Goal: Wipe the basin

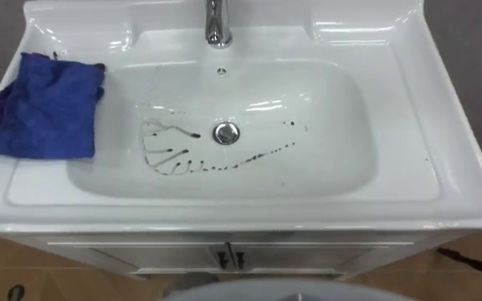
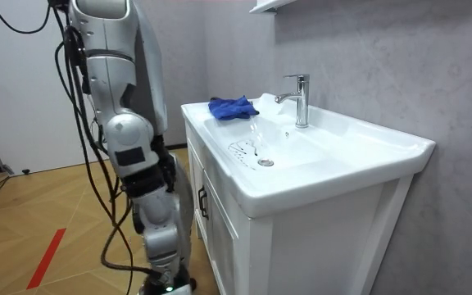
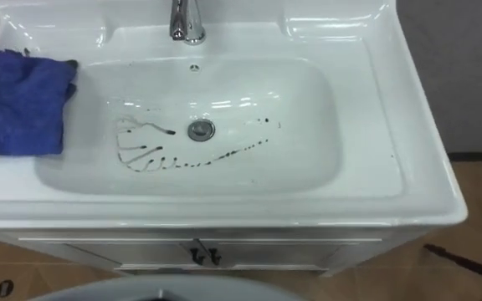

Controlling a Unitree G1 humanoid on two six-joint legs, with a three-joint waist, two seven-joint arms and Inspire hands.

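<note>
**Cloth waiting, basin not yet wiped**

The robot is seen standing at the front of the white cabinet (image 2: 220, 229), faced toward the basin (image 1: 333, 159); the right hand (image 2: 165, 170) is carried low by the hip, and whether it is spread or closed cannot be told. The blue cloth (image 1: 48, 104) is found bunched on the ledge at the robot's left, well above that hand and across the bowl from it, touched by nothing. Dark marks (image 1: 178, 160) are strewn on the basin floor around the drain (image 1: 226, 132), up and forward of the hand.

The step in hand is judged to be fetching the cloth. It is best taken from above and gathered whole, so that no corner is trailed; then it should be pressed flat on the bowl and drawn along the marks toward the drain; the faucet (image 1: 217, 25) is to be kept clear of.

In the eye views the marks are laid out in plan: loops on the cloth side of the drain, a dotted trail on the other. In the room view the stance is given, and the rim is seen well above the hand.
</note>
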